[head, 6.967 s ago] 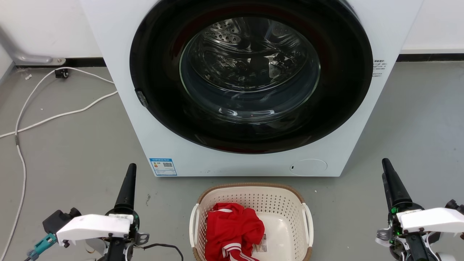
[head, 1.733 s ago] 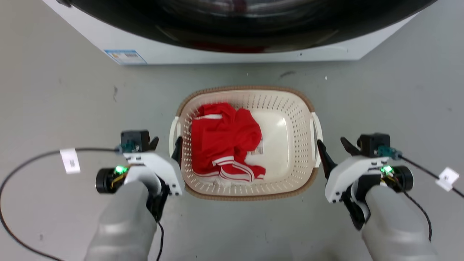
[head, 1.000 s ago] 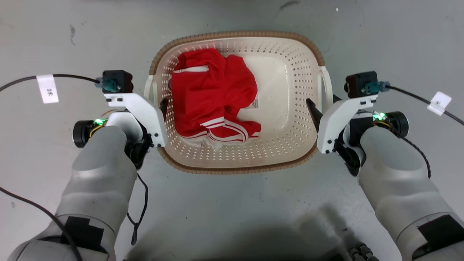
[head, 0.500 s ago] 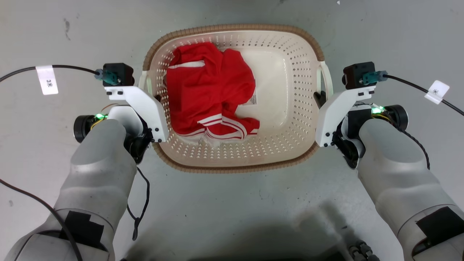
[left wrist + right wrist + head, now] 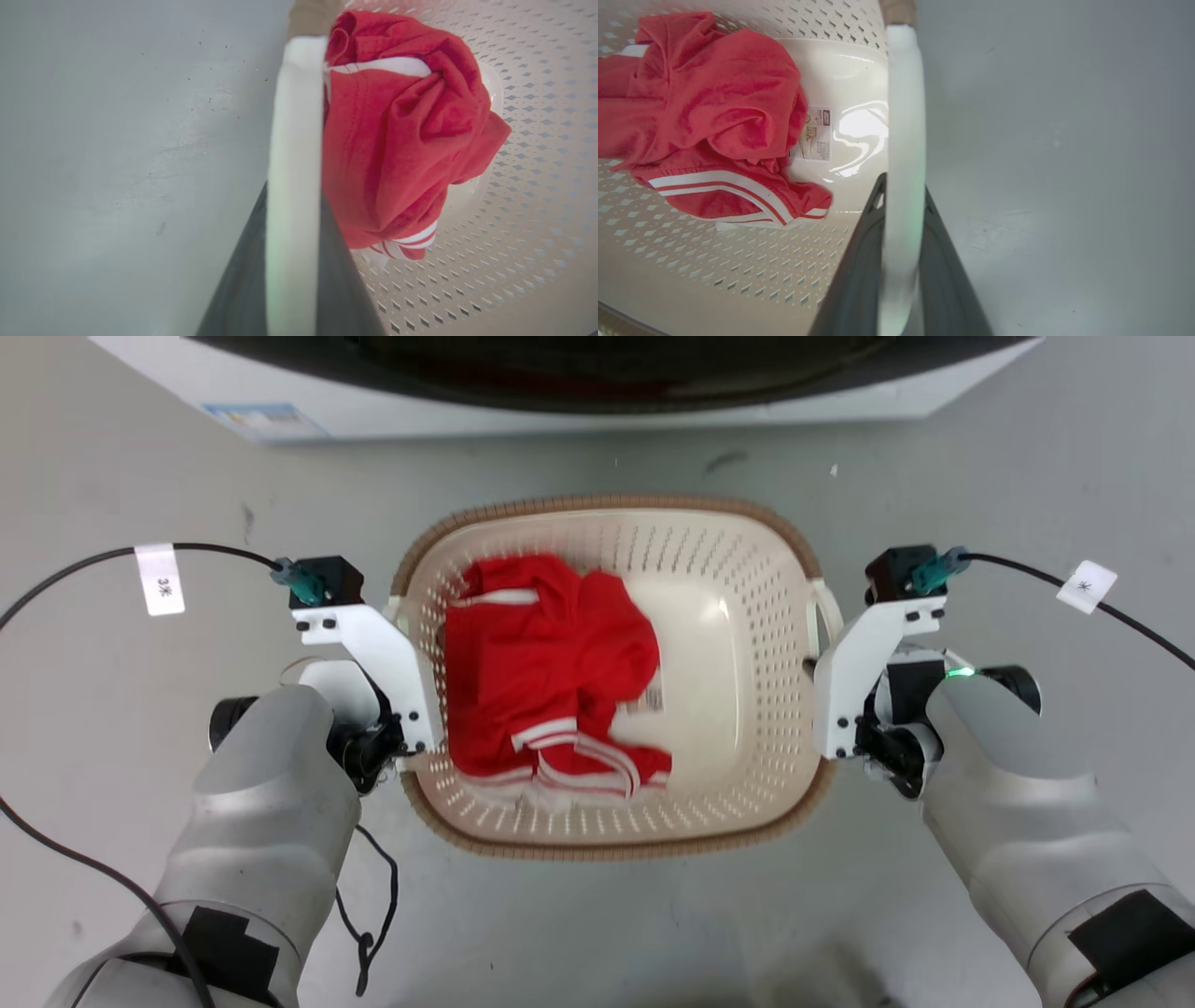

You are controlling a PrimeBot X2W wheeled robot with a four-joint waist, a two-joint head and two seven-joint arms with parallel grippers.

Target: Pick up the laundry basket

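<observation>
Logged laundry basket (image 5: 607,506) between the two sets of fingers, near the washing machine (image 5: 560,418) front, over grey floor (image 5: 140,728). Found left gripper (image 5: 293,196) narrowed onto the white left handle (image 5: 296,116), strip pinched between both dark fingers. Likewise right gripper (image 5: 903,186), clamped on the right handle (image 5: 903,93). Handles running up past the fingertips in both wrist views. Saw red garment (image 5: 546,663) with white stripes inside, inboard of either finger pair. Contact of base with floor: cannot tell.

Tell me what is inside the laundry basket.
The laundry basket holds a crumpled red garment with white stripes, toward its left side. A small printed label shows at the garment's edge, on the bare cream floor. Anything beneath the garment is covered.
</observation>
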